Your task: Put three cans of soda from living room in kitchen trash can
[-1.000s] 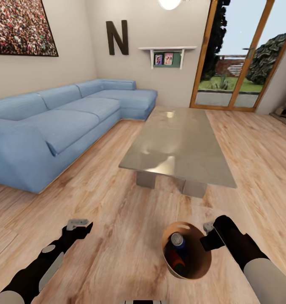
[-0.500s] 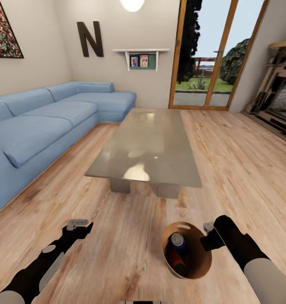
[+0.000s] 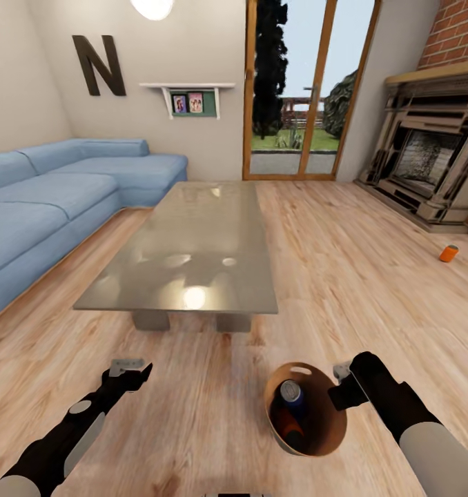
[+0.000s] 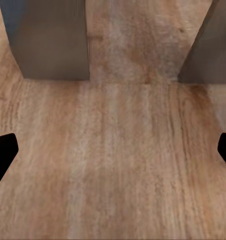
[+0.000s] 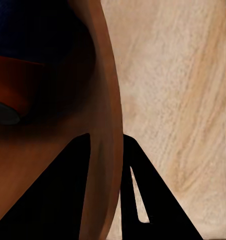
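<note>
The trash can [image 3: 328, 422], copper-brown inside, hangs tilted just above the floor at the lower right of the head view. My right gripper [image 3: 341, 386] is shut on its rim; in the right wrist view the fingers [image 5: 163, 212] straddle the bin wall [image 5: 105, 125]. Two soda cans lie inside it: a dark blue one [image 3: 290, 395] and a darker red one [image 3: 287, 424], whose red side [image 5: 18, 75] shows up close. A bright orange soda can [image 3: 449, 253] lies on the floor at the far right, in front of the fireplace. My left gripper [image 3: 128, 366] stands open over bare floor [image 4: 113, 152].
A glass coffee table [image 3: 186, 252] stands ahead, its legs [image 4: 50, 40] close to my left gripper. The blue sofa [image 3: 47, 200] lines the left wall. A brick fireplace [image 3: 427, 159] fills the right side, with glass doors [image 3: 296, 103] at the back. Open wood floor [image 3: 344, 276] runs between table and fireplace.
The camera has swung to the right: sofa and table slid left in the picture, and the fireplace and orange can came into view. Both arms and the bin keep their places.
</note>
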Tool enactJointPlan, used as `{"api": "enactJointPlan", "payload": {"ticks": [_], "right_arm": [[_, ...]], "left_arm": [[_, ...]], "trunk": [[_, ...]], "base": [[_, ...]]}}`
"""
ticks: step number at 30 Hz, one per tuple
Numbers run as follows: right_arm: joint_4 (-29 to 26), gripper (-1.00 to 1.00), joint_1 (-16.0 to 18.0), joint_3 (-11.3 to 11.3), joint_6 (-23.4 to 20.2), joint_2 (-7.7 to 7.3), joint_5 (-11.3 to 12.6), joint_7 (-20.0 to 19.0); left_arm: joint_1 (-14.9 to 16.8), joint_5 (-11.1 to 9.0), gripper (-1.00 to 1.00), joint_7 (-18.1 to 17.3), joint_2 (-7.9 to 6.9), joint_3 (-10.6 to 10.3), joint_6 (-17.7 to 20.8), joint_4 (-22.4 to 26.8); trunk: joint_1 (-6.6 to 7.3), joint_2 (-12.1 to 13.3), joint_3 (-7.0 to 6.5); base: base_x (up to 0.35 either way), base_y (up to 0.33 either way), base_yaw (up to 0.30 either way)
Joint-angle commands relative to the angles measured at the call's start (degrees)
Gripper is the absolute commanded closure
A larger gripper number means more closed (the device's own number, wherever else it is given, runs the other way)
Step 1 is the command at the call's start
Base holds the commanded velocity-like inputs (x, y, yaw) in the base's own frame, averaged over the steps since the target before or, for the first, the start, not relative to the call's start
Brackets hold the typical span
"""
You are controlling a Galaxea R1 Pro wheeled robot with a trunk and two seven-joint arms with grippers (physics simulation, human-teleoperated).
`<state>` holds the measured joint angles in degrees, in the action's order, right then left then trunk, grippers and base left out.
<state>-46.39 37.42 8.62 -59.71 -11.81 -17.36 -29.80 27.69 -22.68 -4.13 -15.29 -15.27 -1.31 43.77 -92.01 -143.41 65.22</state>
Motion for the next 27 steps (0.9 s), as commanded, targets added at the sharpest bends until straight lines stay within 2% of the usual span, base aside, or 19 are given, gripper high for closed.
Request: {"api": "enactJointPlan", "payload": {"ticks": [1,20,27], "right_arm": [[-0.01,1.0,0.02,-0.01,-0.29,0.02,1.36,-0.17],[-0.02,1.0,0.02,-0.04,-0.29,-0.05,1.36,-0.17],[-0.02,1.0,0.02,-0.02,-0.29,-0.04,1.36,-0.17]], "left_arm": [[0.0,0.0,-1.0,-0.02,0.0,-0.01,0.0,0.0],[0.0,0.09,-1.0,0.26,0.56,-0.01,-0.02,-0.01],[0.0,0.12,-1.0,0.27,0.87,-0.01,-0.06,0.0]], "trunk": [[0.0,0.0,-0.05],[0.0,0.0,-0.82],[0.0,0.0,-0.91]], "base": [[0.141,-0.311,-0.234],[0.14,-0.311,-0.229],[0.141,-0.311,-0.065]]}}
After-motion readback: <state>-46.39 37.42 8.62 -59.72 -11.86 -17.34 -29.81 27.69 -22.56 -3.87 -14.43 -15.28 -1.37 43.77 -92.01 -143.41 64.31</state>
